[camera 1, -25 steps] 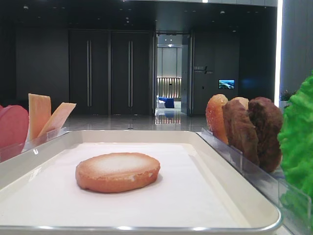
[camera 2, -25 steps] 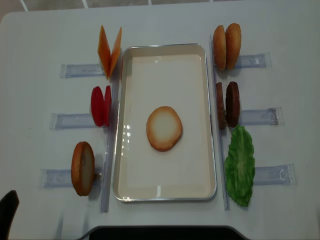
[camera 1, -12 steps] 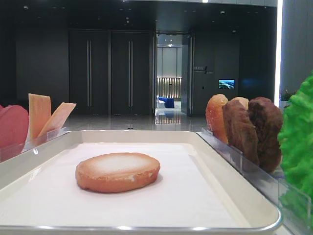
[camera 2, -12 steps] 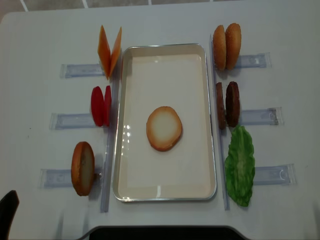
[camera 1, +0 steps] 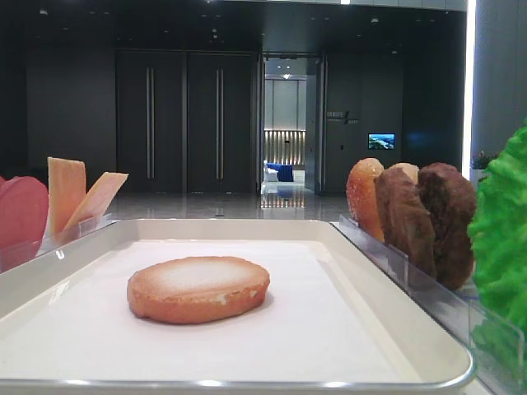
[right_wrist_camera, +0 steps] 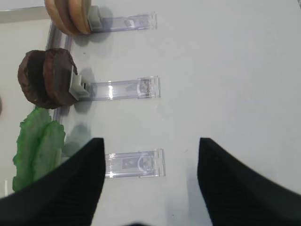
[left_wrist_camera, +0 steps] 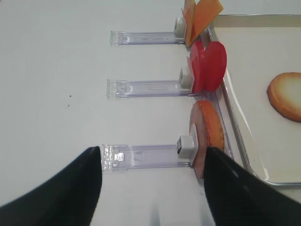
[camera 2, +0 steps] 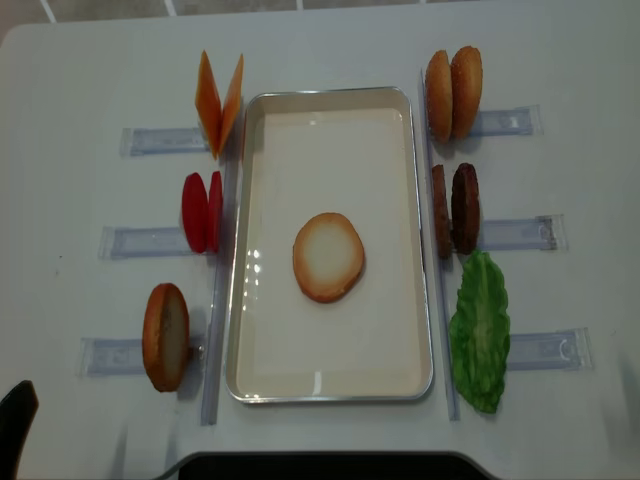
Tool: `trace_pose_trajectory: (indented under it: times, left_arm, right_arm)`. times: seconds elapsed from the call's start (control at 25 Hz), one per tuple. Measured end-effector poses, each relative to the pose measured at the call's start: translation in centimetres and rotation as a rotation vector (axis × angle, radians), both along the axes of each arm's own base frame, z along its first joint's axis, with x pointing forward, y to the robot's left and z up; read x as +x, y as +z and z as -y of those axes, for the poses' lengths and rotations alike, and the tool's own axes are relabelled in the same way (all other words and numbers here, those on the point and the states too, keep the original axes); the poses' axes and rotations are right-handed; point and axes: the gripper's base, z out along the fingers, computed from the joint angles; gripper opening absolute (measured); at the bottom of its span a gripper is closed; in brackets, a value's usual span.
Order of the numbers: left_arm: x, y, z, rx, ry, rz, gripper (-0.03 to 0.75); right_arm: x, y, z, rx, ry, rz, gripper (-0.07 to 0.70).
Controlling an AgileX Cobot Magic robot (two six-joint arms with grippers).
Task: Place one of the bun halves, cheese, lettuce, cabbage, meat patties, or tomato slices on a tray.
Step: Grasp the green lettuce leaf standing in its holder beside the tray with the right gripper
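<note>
One bun half (camera 2: 328, 256) lies flat in the middle of the cream tray (camera 2: 330, 392). Another bun half (left_wrist_camera: 209, 132) stands on edge left of the tray, and two more (camera 2: 453, 92) stand at the back right. Cheese (camera 2: 218, 100) and tomato slices (camera 2: 202, 212) stand on the left. Meat patties (right_wrist_camera: 47, 77) and lettuce (right_wrist_camera: 37, 146) stand on the right. Cabbage is out of view. My left gripper (left_wrist_camera: 151, 149) hovers open over the holder beside the standing bun half. My right gripper (right_wrist_camera: 150, 140) hovers open over the holder by the lettuce. Both hold nothing.
Clear plastic holders (camera 2: 160, 140) lie on the white table on both sides of the tray, each pointing outward. A dark edge (camera 2: 320, 466) runs along the near side. A dark part of the left arm (camera 2: 15, 420) shows at the bottom left corner.
</note>
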Motion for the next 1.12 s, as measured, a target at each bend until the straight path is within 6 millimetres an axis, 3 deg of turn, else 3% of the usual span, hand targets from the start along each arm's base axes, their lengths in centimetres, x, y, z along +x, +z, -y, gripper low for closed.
trace_pose_trajectory:
  times: [0.16,0.48,0.88,1.12]
  left_arm:
    - [0.0,0.0,0.0,0.000,0.000,0.000,0.517]
    - [0.0,0.0,0.0,0.000,0.000,0.000,0.517]
    - [0.0,0.0,0.0,0.000,0.000,0.000,0.517]
    - [0.0,0.0,0.0,0.000,0.000,0.000,0.517]
  right_arm:
    - [2.4,0.7,0.0,-0.006,0.005,-0.074,0.412]
    - [5.7,-0.9,0.2,-0.022,0.004,-0.254,0.412]
    - [6.1,-1.8,0.6,-0.070,-0.015,-0.370,0.412]
    - [7.8,-2.7,0.7,-0.078,-0.012,-0.493,0.412]
